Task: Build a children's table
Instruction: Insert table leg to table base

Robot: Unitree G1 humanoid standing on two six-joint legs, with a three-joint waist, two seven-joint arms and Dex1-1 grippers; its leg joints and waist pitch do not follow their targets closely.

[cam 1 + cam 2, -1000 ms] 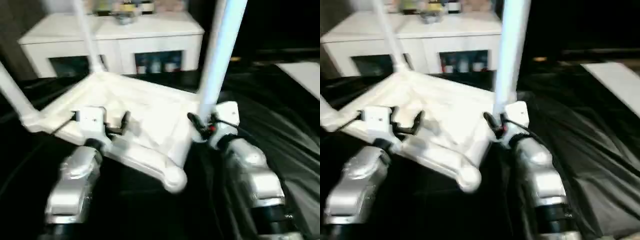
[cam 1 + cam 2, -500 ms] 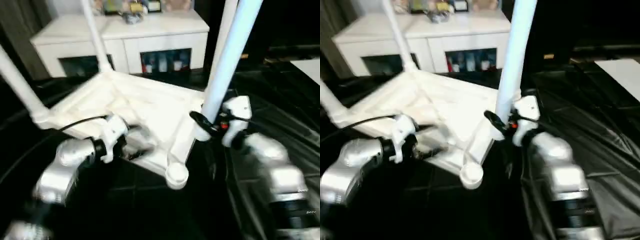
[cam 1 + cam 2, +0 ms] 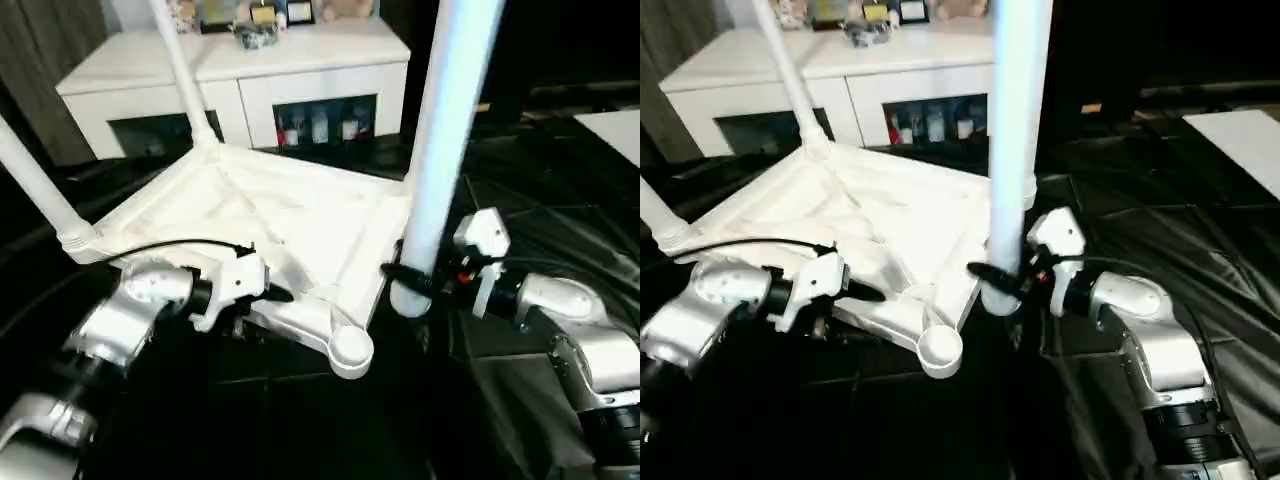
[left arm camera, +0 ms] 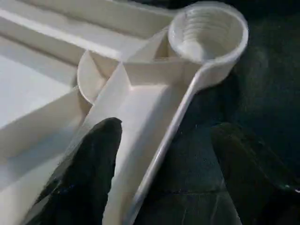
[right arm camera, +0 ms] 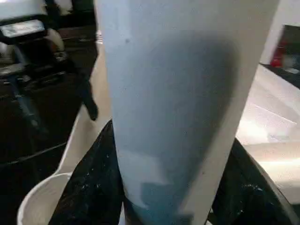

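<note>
The children's table (image 3: 300, 215) lies upside down on black sheeting, ribbed underside up. One leg (image 3: 35, 185) stands at its left corner and another (image 3: 185, 70) at the back. At the near corner is an empty threaded socket (image 3: 351, 350), also socket (image 4: 208, 30). My right gripper (image 3: 405, 275) is shut on a loose white leg (image 3: 445, 130) held upright. The leg's lower end hangs just right of that socket. My left gripper (image 4: 168, 178) is open and straddles the table's near rim, one finger (image 4: 91, 173) inside it and the other outside.
A white cabinet (image 3: 240, 80) with glass doors and small items on top stands behind the table. Crinkled black sheeting (image 3: 560, 210) covers the floor all around. A white sheet (image 3: 615, 125) lies at the far right.
My left arm has swung in from above the tabletop, and its gripper now reaches along the near rim toward the empty socket. My right gripper has kept the leg and its forearm has swung outward.
</note>
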